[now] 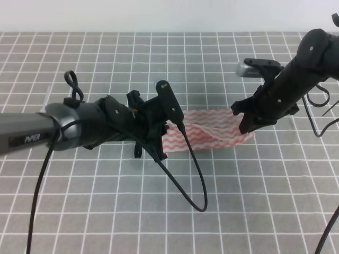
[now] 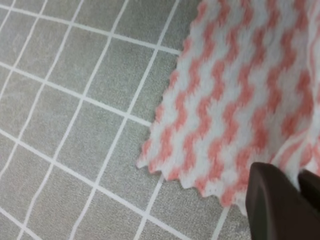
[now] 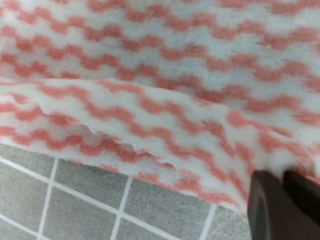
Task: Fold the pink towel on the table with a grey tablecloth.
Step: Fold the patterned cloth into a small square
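Note:
The pink towel (image 1: pixel 209 131) lies mid-table on the table with a grey tablecloth (image 1: pixel 106 206), with its near part raised into a loose fold between the two arms. My left gripper (image 1: pixel 165 128) is at the towel's left end. In the left wrist view its dark fingers (image 2: pixel 272 202) stand close together with the towel (image 2: pixel 235 95) pinched between them, above the gridded cloth (image 2: pixel 75 100). My right gripper (image 1: pixel 244 126) is at the right end. In the right wrist view its fingers (image 3: pixel 267 210) are closed on the folded towel edge (image 3: pixel 165 120).
A black cable (image 1: pixel 188 174) hangs from the left arm and loops down over the table's front half. More cables (image 1: pixel 318 119) trail from the right arm at the far right. The table's back edge (image 1: pixel 159 33) meets a white wall.

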You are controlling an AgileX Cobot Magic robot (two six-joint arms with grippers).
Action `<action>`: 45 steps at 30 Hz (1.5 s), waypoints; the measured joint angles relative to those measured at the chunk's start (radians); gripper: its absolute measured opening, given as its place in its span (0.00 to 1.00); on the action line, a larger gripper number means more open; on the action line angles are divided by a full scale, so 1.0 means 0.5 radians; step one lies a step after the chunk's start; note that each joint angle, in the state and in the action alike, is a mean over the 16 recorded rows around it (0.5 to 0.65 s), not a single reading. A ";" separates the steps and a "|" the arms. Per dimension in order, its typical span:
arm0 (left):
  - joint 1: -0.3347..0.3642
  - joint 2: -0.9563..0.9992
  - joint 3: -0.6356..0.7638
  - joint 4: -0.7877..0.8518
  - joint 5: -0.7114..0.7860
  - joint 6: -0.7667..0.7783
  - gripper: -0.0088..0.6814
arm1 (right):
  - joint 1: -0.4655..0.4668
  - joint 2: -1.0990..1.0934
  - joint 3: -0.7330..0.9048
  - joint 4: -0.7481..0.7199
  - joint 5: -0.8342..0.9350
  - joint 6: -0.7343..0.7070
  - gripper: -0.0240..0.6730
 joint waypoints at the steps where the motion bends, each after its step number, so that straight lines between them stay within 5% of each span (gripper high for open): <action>1: 0.000 -0.001 0.000 0.000 0.000 0.000 0.01 | 0.000 0.004 0.000 0.004 0.000 0.000 0.02; 18: 0.000 0.002 -0.002 0.001 -0.001 0.003 0.01 | 0.000 0.011 0.000 0.022 0.029 -0.003 0.21; 45: 0.000 -0.006 0.000 0.000 -0.003 0.000 0.01 | 0.000 0.010 0.000 0.010 -0.036 -0.002 0.03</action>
